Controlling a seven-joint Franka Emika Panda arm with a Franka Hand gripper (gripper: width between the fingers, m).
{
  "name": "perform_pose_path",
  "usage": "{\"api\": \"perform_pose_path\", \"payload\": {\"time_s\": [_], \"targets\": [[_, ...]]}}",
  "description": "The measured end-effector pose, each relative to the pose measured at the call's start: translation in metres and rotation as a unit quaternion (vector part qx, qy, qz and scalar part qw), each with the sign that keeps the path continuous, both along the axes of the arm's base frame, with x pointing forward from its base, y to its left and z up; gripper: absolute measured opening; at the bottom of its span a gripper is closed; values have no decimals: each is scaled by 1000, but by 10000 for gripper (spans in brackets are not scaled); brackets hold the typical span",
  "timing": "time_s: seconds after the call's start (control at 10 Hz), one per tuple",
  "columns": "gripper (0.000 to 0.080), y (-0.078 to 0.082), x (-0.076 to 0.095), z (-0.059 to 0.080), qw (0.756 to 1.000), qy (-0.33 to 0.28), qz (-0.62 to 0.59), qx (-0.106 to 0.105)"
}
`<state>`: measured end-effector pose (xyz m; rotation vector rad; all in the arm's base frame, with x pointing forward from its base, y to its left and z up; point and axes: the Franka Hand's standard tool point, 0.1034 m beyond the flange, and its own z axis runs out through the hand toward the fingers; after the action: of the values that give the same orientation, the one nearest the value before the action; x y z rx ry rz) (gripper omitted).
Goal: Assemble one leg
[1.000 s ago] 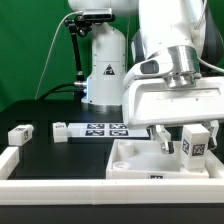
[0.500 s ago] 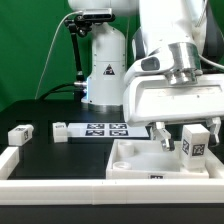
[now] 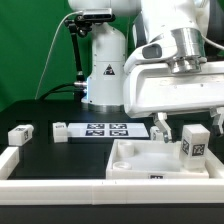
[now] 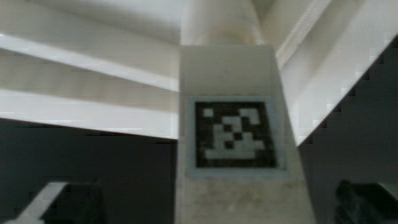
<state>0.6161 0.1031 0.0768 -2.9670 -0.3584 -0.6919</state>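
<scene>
- Hovering over the upright leg [image 3: 195, 143], the tool [image 4: 210, 200] has its fingers spread apart, gripping nothing.
- The leg stands on the white tray part [image 3: 128, 158], at the exterior view's right.
- Risk, I'd say: an off-centre descent clips the leg and topples it.

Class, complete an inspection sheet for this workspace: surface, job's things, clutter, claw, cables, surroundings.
Surface: black table with a white border.
Job's things: upright leg standing on the white tray-like part; loose leg and second loose leg lying on the table.
Clutter: nothing seen; the marker board lies flat.
Claw: claw open, clear of the upright leg.
Cables: black cable at the exterior view's left.
Surroundings: green backdrop.
</scene>
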Motion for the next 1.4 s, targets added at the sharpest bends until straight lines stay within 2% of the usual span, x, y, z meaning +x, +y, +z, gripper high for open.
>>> {"api": "perform_pose_path", "payload": {"time_s": [0.2, 0.5, 0.6, 0.7, 1.2, 1.3, 1.4], "targets": [[649, 3, 6, 4, 996, 91, 10, 3], [649, 8, -6, 4, 968, 251, 28, 1], [649, 9, 0, 3, 961, 274, 34, 1], [649, 6, 5, 1, 965, 260, 33, 1], [649, 0, 10, -1, 970, 243, 29, 2], [524, 0, 10, -1, 970, 243, 29, 2], [524, 0, 10, -1, 969, 245, 19, 5]]}}
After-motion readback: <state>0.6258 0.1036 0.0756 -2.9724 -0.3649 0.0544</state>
